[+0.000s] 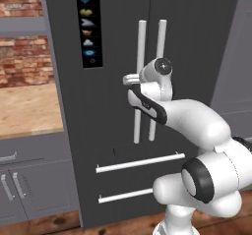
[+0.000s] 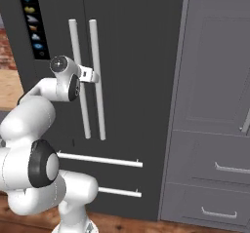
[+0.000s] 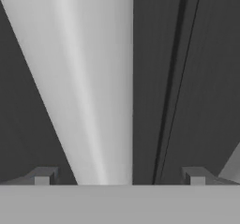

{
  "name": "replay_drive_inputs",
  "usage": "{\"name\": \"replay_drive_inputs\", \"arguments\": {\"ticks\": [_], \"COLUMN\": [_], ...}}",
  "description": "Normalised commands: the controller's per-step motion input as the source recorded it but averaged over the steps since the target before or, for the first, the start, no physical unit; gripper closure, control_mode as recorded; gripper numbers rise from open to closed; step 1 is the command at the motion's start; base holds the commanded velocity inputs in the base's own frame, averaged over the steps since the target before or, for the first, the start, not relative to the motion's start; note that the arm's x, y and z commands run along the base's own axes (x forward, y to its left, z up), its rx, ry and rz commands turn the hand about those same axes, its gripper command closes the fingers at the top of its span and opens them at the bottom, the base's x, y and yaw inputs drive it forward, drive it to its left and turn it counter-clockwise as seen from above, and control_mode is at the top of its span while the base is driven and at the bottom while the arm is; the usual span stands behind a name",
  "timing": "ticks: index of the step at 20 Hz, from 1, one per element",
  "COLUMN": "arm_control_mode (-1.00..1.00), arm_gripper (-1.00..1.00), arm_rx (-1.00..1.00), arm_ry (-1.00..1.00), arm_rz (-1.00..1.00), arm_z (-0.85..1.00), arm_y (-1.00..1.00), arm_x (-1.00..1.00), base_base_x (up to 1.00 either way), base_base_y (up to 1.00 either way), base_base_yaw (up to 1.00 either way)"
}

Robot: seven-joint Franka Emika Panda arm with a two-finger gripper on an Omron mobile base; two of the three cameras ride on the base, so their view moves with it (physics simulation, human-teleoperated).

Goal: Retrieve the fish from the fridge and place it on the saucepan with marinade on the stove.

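The tall dark-grey fridge (image 1: 113, 111) (image 2: 132, 81) stands in front of me with both doors shut. My gripper (image 1: 131, 79) (image 2: 91, 75) (image 3: 119, 176) is open, at mid-height on the left door's pale handle (image 1: 141, 42) (image 2: 74, 37). In the hand view that handle (image 3: 89, 78) runs up between the two fingertips, left of the door seam; contact cannot be judged. The right door's handle (image 1: 161, 37) (image 2: 95, 56) runs just beside it. The fish, the saucepan with its marinade, and the stove are out of view.
Two drawer fronts with long horizontal bars (image 1: 140, 162) (image 2: 100, 160) sit below the doors. A wooden counter (image 1: 24, 106) over grey cabinets (image 1: 29, 180) lies to the left, against a brick wall. Tall grey cabinets (image 2: 215, 81) adjoin the fridge on the right.
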Motion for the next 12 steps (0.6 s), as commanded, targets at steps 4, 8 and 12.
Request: {"name": "replay_drive_inputs", "arguments": {"ticks": [4, 8, 12], "arm_control_mode": [-1.00, -1.00, -1.00], "arm_gripper": [-1.00, 1.00, 1.00], "arm_rx": [-0.02, -0.04, -0.03], "arm_ry": [0.00, 0.00, 0.00], "arm_rz": [0.00, 0.00, 0.00], "arm_z": [-0.18, -0.17, -0.08], "arm_y": [0.21, 0.17, 0.03], "arm_x": [0.46, 0.50, 0.19], "base_base_x": [0.00, 0.00, 0.00], "base_base_y": [0.00, 0.00, 0.00], "base_base_yaw": [0.00, 0.00, 0.00]}}
